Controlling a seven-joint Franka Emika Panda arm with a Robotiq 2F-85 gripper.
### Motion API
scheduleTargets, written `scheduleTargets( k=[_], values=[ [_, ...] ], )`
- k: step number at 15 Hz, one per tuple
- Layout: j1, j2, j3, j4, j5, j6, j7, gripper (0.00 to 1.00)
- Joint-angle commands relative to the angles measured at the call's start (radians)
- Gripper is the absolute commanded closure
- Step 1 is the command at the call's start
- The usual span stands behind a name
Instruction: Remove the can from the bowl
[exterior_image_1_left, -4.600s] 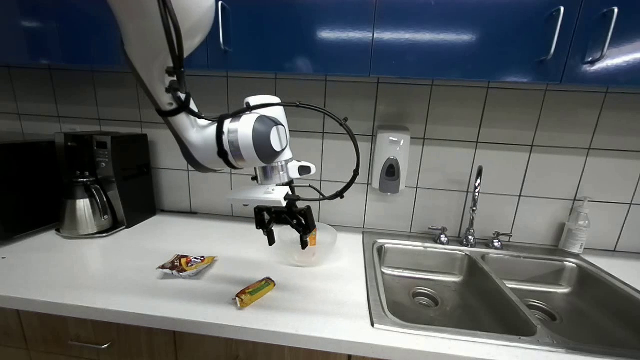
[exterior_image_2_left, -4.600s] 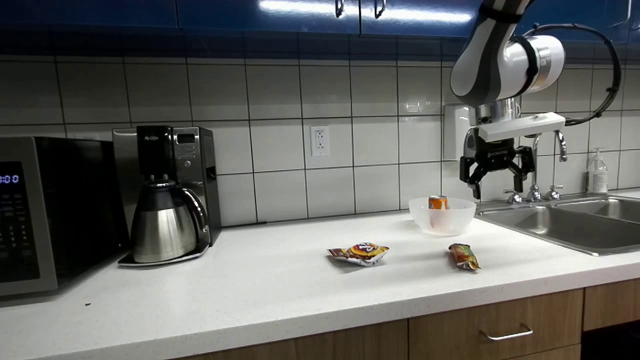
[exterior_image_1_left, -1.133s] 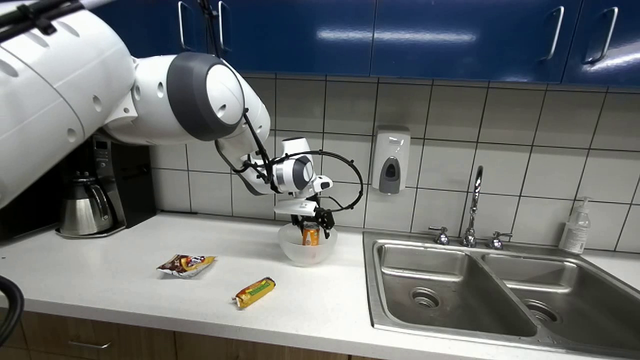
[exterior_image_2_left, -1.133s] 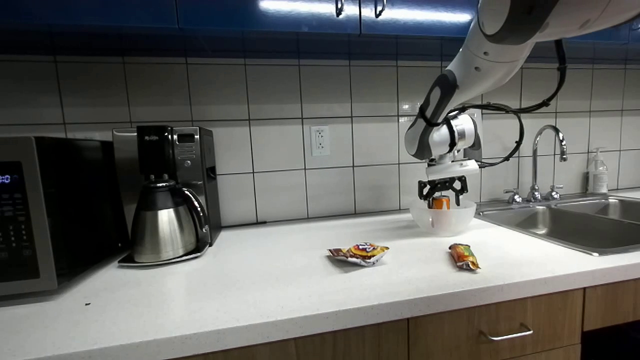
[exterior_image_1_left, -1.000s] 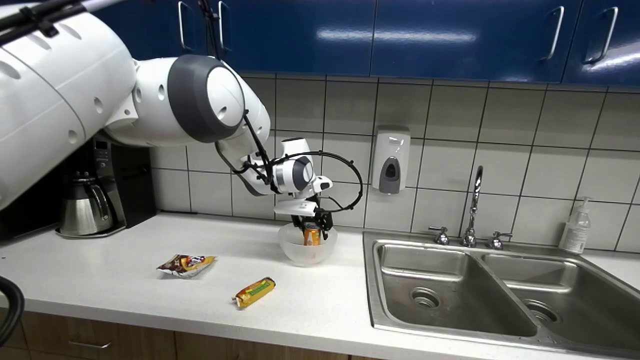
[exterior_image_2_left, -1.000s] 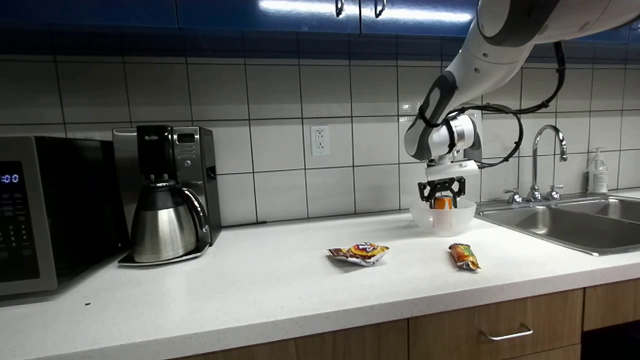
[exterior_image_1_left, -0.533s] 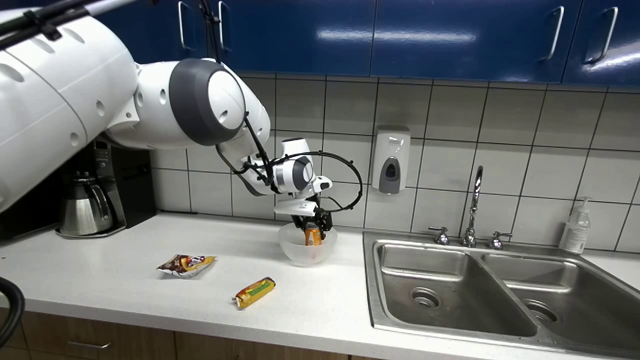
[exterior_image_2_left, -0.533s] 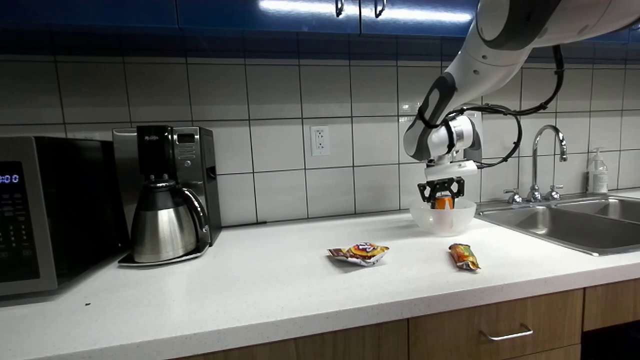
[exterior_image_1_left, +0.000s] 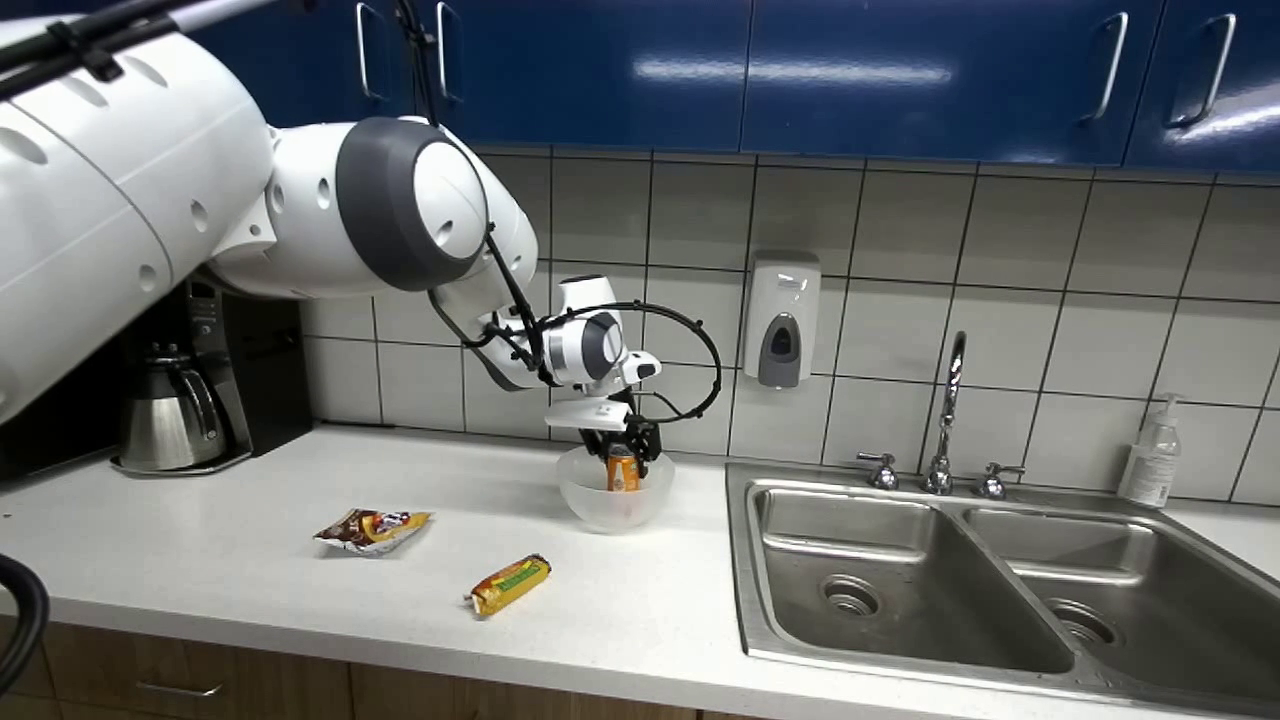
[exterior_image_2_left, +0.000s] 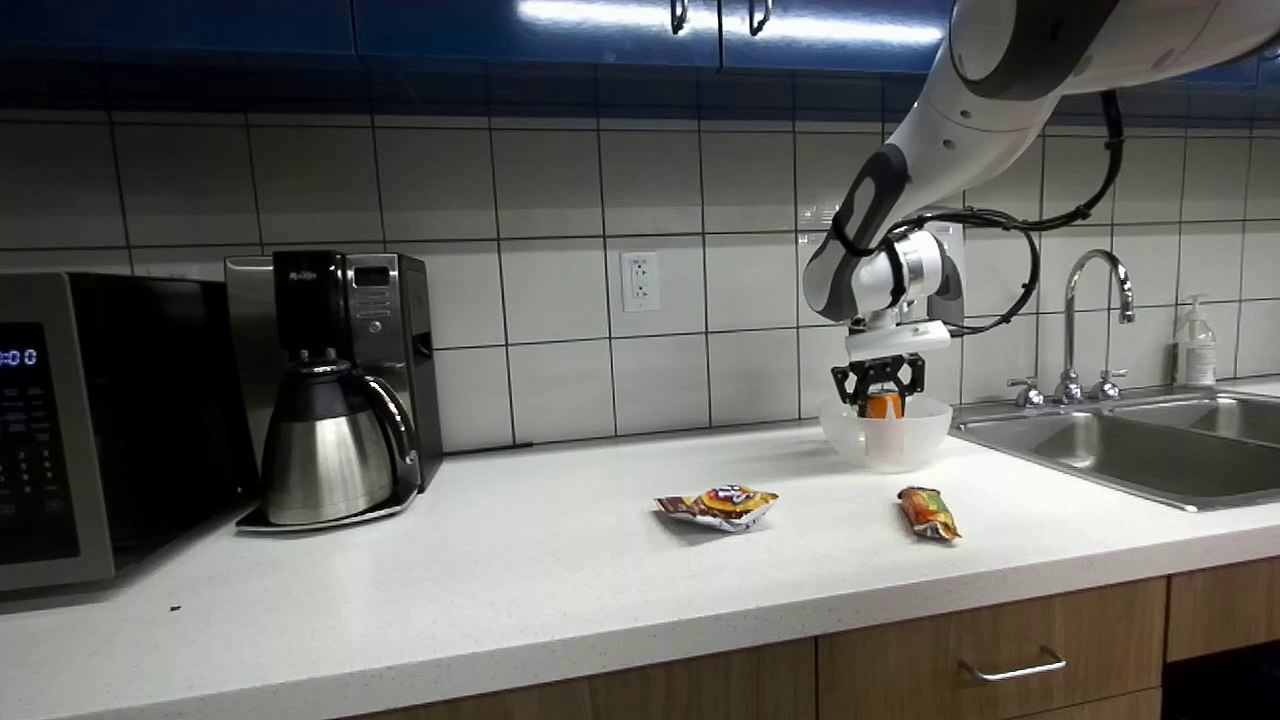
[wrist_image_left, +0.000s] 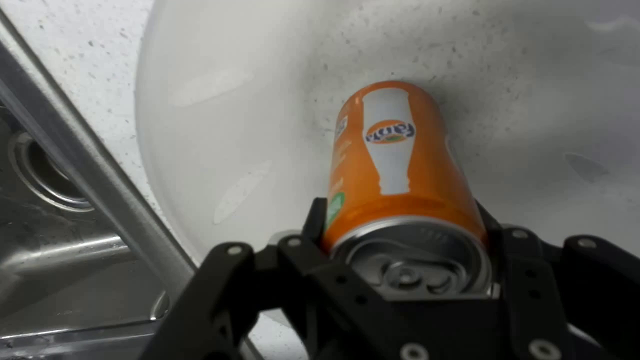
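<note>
Glazed pale tile (exterior_image_1_left: 900, 220) behind a speckled white counter (exterior_image_1_left: 250, 545). Noted left to right in an exterior view: black-and-steel coffee maker (exterior_image_1_left: 264, 350); crinkled packet (exterior_image_1_left: 372, 532); glossy gold tube (exterior_image_1_left: 510, 585); curved translucent bowl (exterior_image_1_left: 600, 511), upright orange metal can (exterior_image_1_left: 622, 475) inside, hemmed in all round; steel double sink (exterior_image_1_left: 950, 610) just beside. Per wrist view, can held from both sides by gripper (wrist_image_left: 400, 220).

a kitchen: steel sink (exterior_image_1_left: 1000, 562), coffee maker (exterior_image_2_left: 385, 350), blue cabinets (exterior_image_1_left: 900, 110) and, partly cropped, apparently a microwave (exterior_image_2_left: 130, 430).
</note>
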Motion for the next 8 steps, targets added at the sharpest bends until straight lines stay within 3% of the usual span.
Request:
scheduleTargets(
  k=[1,8],
  values=[
    [0.019,-0.051,-0.002,-0.037,0.004,-0.013,0.008,0.62],
    [0.058,-0.130,-0.007,-0.119,-0.005,0.020,0.025,0.62]
  ],
)
